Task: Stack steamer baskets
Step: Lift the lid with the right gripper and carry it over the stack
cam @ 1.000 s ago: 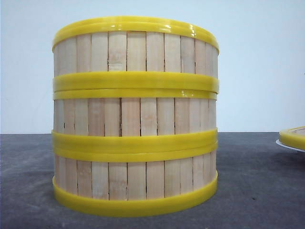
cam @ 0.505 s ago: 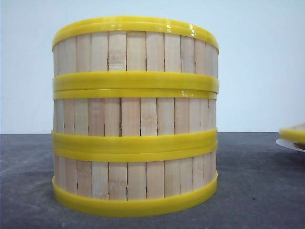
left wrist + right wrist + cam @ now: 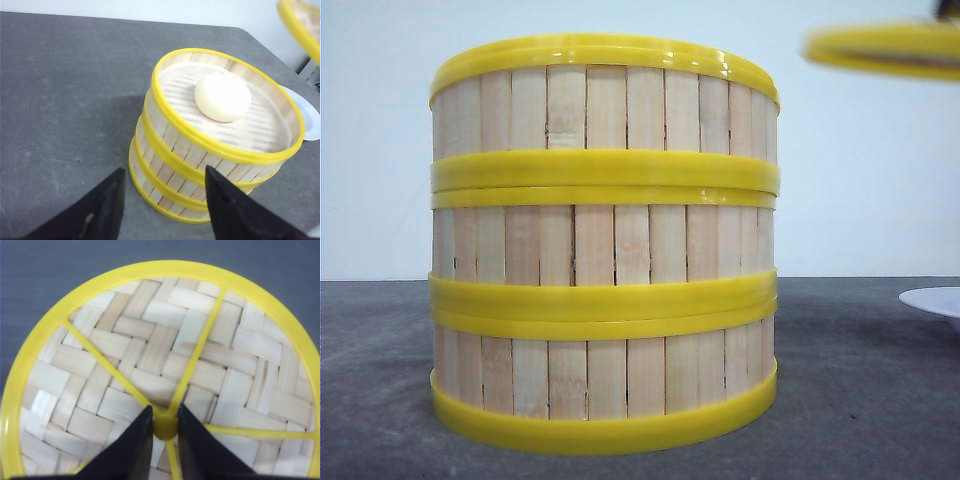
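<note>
Three stacked steamer baskets (image 3: pixel 605 250) stand on the grey worktop (image 3: pixel 860 400) with a white bun (image 3: pixel 222 96) in the open top one, the left tool (image 3: pixel 162 205) gaping empty beside them, while the right tool (image 3: pixel 165 432) pinches the hub of a yellow woven lid (image 3: pixel 885 48) held high above the white plate (image 3: pixel 935 300).

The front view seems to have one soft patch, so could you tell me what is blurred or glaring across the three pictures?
Front view: the lid at upper right is smeared by blur, while the steamer baskets are sharp, with glare on the top rim. Left wrist view: the bun is nearly washed out. Right wrist view: the right pincer reads as featureless black.
</note>
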